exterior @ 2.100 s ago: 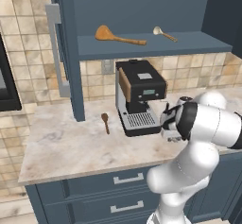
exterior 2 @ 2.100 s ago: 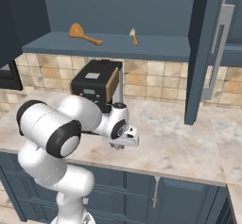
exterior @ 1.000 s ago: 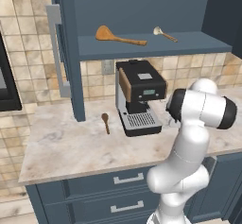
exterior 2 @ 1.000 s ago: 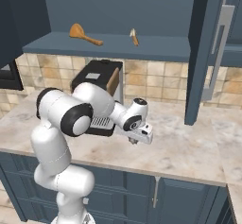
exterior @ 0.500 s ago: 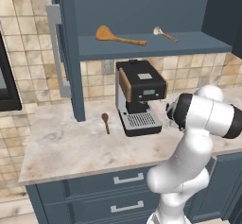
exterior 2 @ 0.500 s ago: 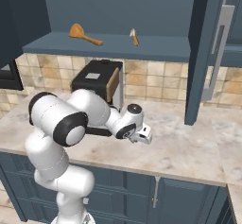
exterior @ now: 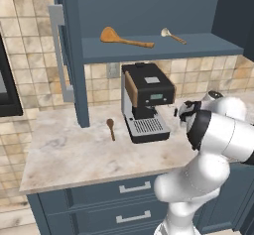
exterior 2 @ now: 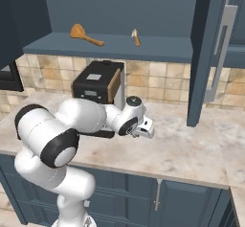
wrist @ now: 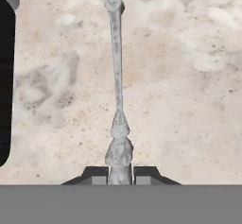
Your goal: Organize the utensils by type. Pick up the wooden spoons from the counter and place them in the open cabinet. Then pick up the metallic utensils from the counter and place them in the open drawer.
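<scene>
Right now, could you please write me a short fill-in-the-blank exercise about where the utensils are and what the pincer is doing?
1. The orange spoon and the cream-bowled spoon both lie on the cabinet's ____.
2. The pincer is shut on the handle of the ____ spoon.
3. The dark brown spoon lies on the counter to the left of the ____ machine.

Missing words: shelf; metal; coffee
</scene>
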{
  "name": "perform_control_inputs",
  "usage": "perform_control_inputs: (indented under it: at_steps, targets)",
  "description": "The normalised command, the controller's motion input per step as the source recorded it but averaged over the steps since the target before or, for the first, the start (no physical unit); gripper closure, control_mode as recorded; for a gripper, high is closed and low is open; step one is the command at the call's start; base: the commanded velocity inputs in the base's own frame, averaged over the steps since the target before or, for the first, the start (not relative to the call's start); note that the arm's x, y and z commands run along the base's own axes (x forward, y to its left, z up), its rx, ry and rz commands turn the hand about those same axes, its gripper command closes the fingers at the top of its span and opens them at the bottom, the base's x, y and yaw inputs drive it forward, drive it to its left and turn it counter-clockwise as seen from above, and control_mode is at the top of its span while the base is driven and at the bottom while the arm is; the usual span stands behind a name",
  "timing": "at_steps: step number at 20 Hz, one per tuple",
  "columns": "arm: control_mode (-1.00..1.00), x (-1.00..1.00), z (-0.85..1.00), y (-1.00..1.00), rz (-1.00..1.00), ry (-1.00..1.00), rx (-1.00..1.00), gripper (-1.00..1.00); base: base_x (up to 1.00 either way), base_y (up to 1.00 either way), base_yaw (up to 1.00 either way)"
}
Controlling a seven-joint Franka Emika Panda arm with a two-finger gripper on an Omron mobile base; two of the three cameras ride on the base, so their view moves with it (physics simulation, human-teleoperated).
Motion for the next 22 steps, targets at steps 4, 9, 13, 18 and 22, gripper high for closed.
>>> perform_control_inputs:
  at_steps: [4, 9, 13, 18, 22]
  targets:
    - [-1.0, -0.18, 0.48, 0.0, 0.0, -0.02, -0.02, 1.0, 0.0, 0.0, 0.0]
    - [-1.0, -0.45, 0.42, 0.0, 0.02, -0.08, -0.02, 1.0, 0.0, 0.0, 0.0]
    - [-1.0, -0.62, 0.53, 0.0, 0.03, -0.08, -0.02, 1.0, 0.0, 0.0, 0.0]
    - [-1.0, -0.45, 0.57, 0.0, 0.01, -0.03, -0.03, 1.0, 0.0, 0.0, 0.0]
    - [-1.0, -0.26, 0.61, 0.0, 0.01, 0.0, -0.03, 1.0, 0.0, 0.0, 0.0]
